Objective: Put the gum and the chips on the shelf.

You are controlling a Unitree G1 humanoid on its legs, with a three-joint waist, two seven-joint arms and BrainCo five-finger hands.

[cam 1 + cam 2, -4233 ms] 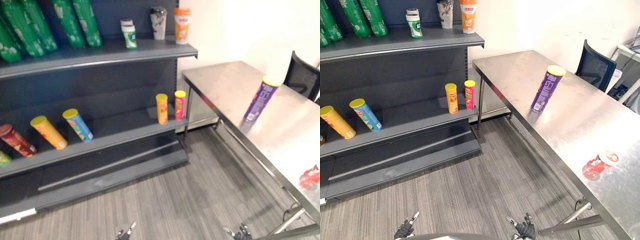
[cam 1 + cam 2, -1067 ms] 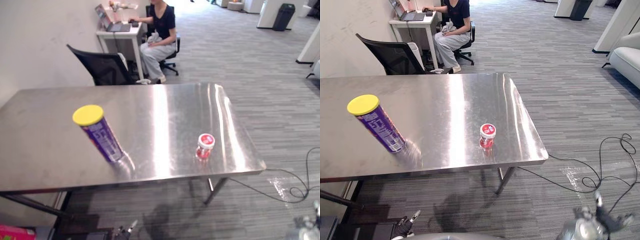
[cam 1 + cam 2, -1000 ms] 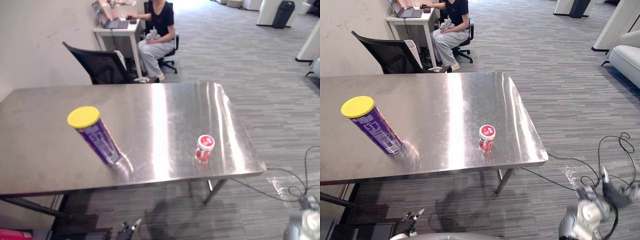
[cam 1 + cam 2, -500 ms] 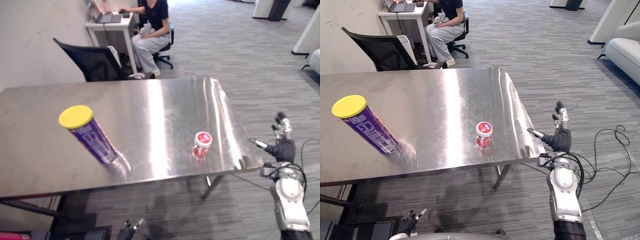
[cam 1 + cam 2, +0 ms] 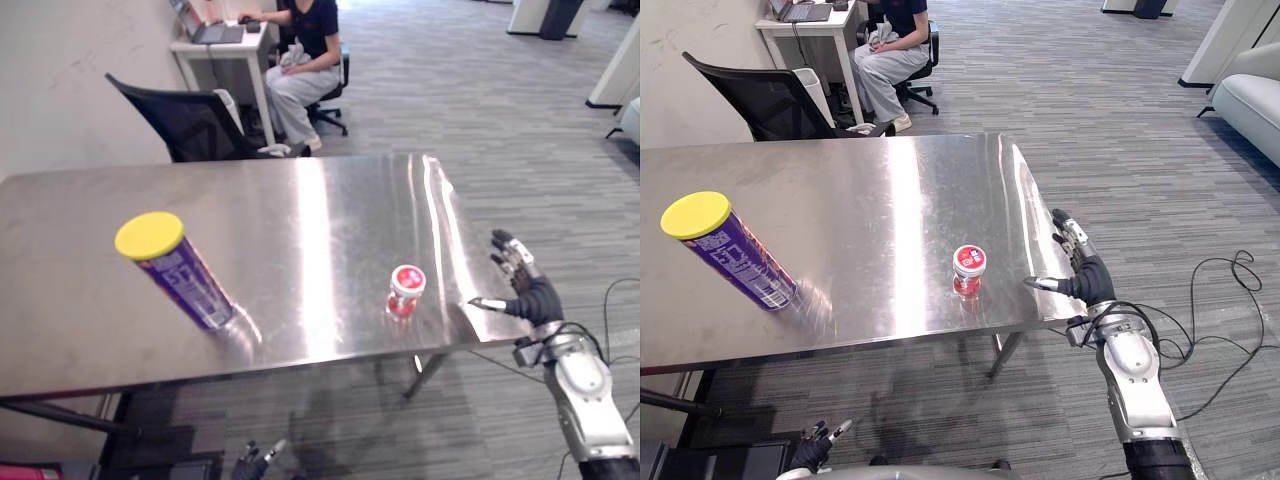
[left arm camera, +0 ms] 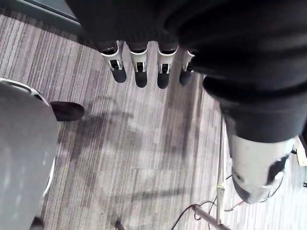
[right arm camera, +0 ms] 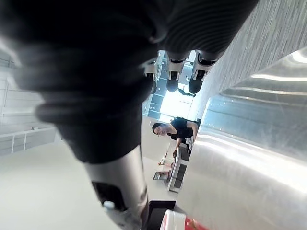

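Observation:
A small red gum jar (image 5: 405, 291) with a white lid stands near the front right of the steel table (image 5: 330, 210). A purple chips can (image 5: 176, 268) with a yellow lid stands upright at the table's front left. My right hand (image 5: 1081, 273) is open at the table's right edge, a hand's width to the right of the gum, fingers straight and thumb toward the jar. In the right wrist view the gum jar (image 7: 178, 222) shows beyond the palm. My left hand (image 6: 139, 72) hangs low over the floor with straight fingers and nothing in it.
A black chair (image 5: 188, 120) stands behind the table. Farther back a person (image 5: 305, 50) sits at a small white desk (image 5: 215, 42) with a laptop. A pale sofa (image 5: 1250, 105) is at the far right. Grey carpet lies to the table's right.
The camera has swung from the shelf to the table. My right hand has risen from low at the right and now reaches in over the table's right edge toward the gum.

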